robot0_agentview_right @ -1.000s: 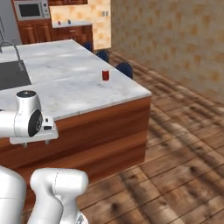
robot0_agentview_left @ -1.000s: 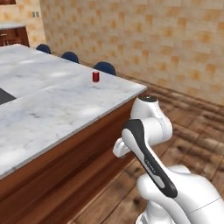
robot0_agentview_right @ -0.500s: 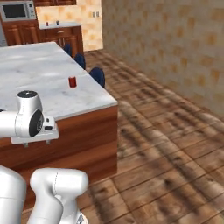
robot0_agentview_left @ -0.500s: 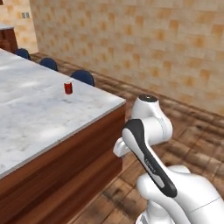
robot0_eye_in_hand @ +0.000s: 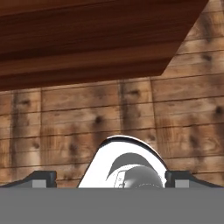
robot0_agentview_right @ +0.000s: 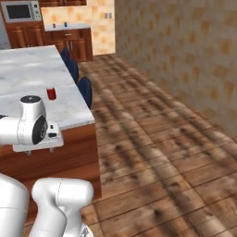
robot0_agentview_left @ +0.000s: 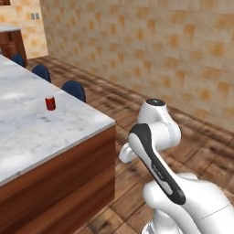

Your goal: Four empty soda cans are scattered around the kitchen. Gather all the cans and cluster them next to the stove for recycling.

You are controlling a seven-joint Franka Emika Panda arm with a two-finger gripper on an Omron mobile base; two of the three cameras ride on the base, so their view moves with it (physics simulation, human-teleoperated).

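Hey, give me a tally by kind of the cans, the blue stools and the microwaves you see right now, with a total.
Red soda can: 1
Small cans on the far counter, one red, one blue: 2
Blue stools: 3
Microwave: 1
Total: 7

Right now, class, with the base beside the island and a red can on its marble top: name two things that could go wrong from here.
1. The red soda can stands back from the marble island's edge, while the open gripper points down at the floor; a long reach could tip it.
2. The blue stools tucked against the island could snag the base.
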